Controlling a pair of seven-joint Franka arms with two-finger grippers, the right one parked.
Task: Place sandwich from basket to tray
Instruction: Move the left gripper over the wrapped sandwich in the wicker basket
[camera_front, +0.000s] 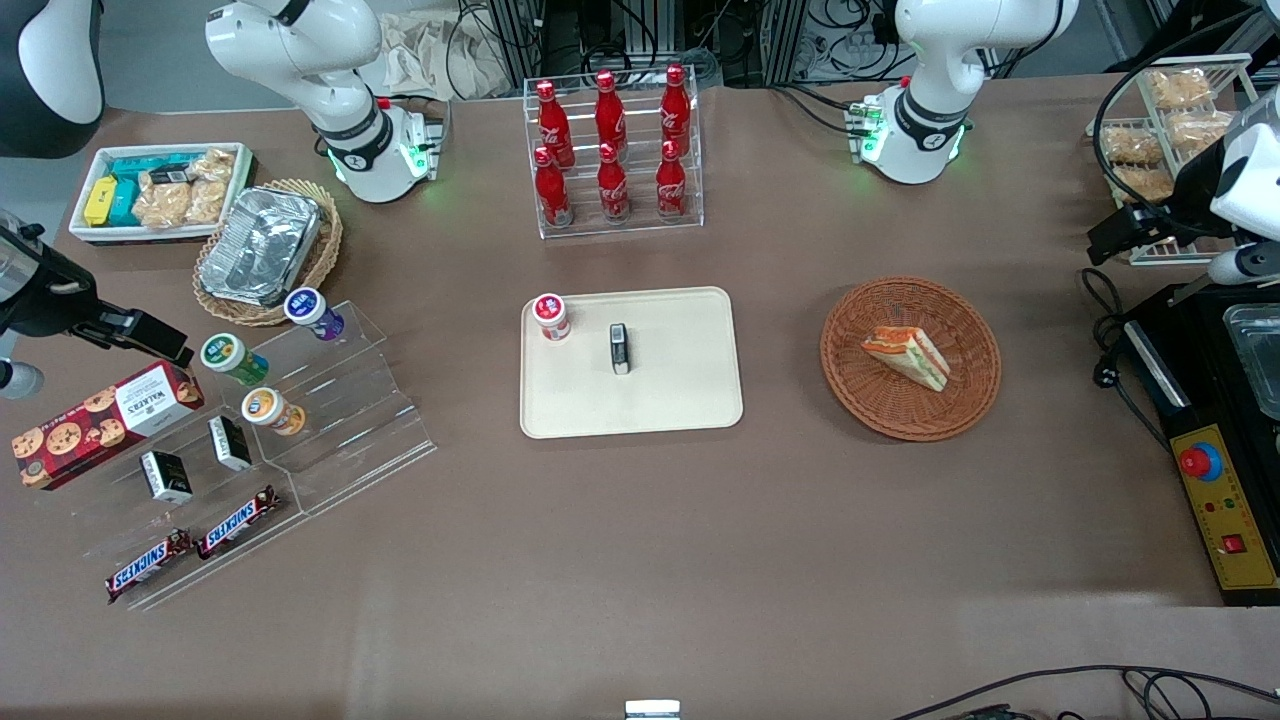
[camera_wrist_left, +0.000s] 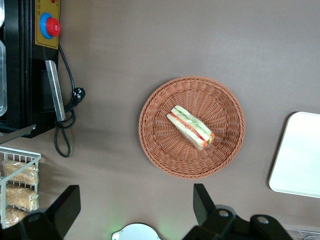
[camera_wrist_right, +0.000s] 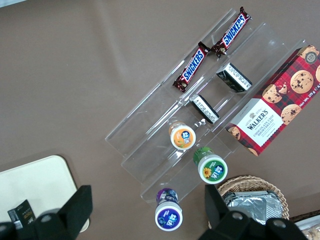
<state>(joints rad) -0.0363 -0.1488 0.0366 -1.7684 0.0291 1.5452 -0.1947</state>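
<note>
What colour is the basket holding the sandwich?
Reddish-brown woven wicker basket; clearest in the left wrist view.

Bare table (camera_front: 780, 330) between basket (camera_front: 880, 410), tray (camera_front: 690, 410)

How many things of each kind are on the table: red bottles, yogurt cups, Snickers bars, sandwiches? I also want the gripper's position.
Red bottles: 6
Yogurt cups: 4
Snickers bars: 2
Sandwich: 1, in the basket
Total: 13
Gripper: open, above the table beside the basket.

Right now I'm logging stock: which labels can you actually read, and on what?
"SNICKERS": two bars on the clear stand.
"WALKERS": red cookie box.
Red bottles: script unreadable.
Cups', small boxes' print: too small.
Gripper open above basket, sandwich: no text.
</note>
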